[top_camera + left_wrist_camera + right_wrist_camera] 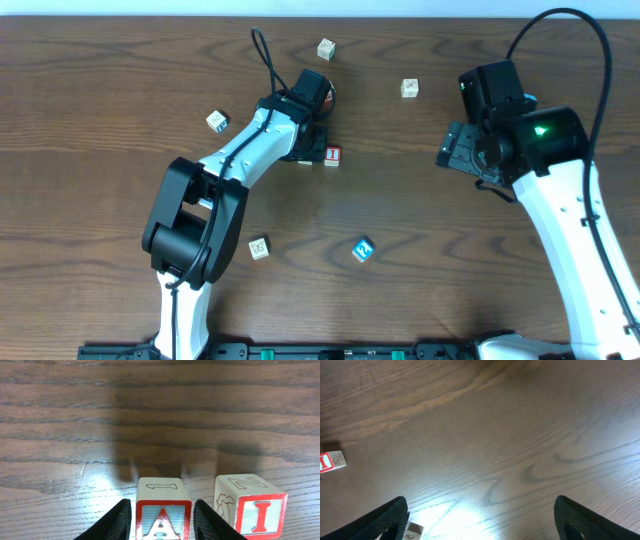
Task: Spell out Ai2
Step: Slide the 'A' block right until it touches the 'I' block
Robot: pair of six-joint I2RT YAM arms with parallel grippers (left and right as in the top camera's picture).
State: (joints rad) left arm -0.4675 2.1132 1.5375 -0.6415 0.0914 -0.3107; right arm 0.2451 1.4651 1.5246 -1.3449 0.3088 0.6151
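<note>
Step in hand: releasing the A block point(163, 510) from the left gripper point(162, 522) fingers, I block point(255, 510) just outside one finger. Clamped or released: being released. The right gripper point(480, 520) is spread, empty. Next: find the third character

Light from above makes a white shiny spot on the surface point(460, 517). Shadows are soft. Everything looks sharp.

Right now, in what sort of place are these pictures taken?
Probably a robotics test bench: a left arm and a right arm reach over a wood-grain table that holds lettered toy blocks, such as the A block and the I block.
</note>
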